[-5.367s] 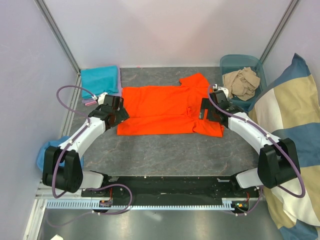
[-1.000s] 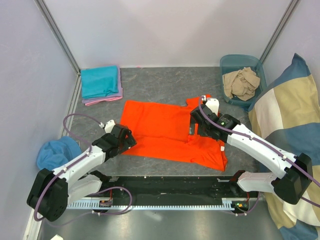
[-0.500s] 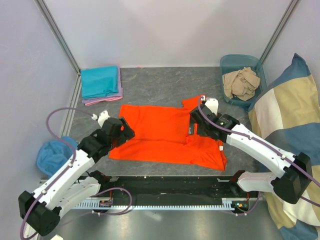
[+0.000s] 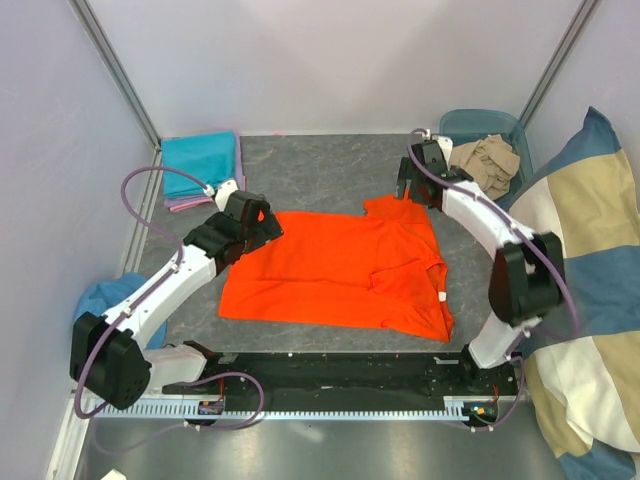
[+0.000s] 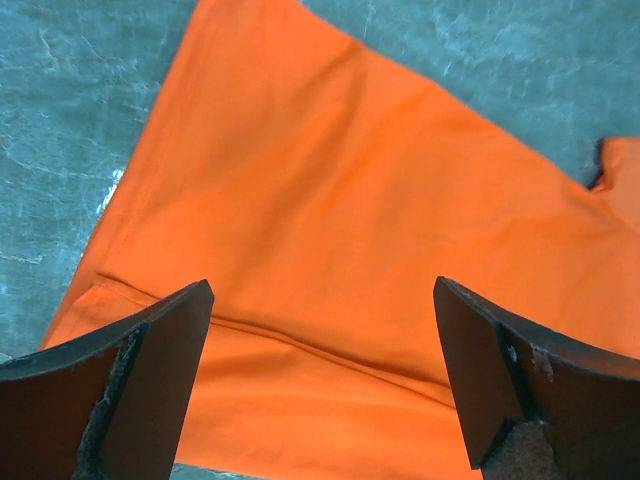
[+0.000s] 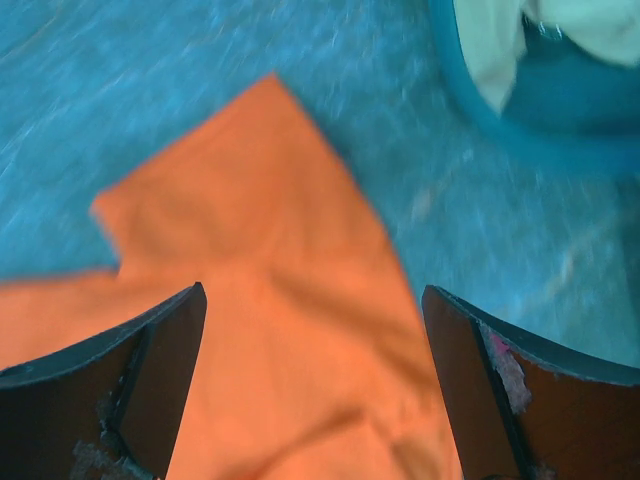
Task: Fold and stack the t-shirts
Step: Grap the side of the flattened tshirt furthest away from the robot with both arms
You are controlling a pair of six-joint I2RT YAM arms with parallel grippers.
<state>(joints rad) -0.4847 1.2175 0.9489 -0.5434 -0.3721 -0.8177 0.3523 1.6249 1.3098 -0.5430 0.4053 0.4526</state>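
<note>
Both your grippers gape wide, holding nothing. Your left gripper [image 4: 258,222] hangs over the far left corner of the orange t-shirt [image 4: 335,270], your right gripper [image 4: 410,182] over its far right sleeve. The shirt lies spread on the table [image 4: 320,170].

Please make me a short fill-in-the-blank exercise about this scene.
1. The t-shirt spread on the table is ____.
2. The left gripper and right gripper are both ____.
3. The bin with the beige cloth stands at the far ____ corner.
Missing words: orange; open; right.
</note>
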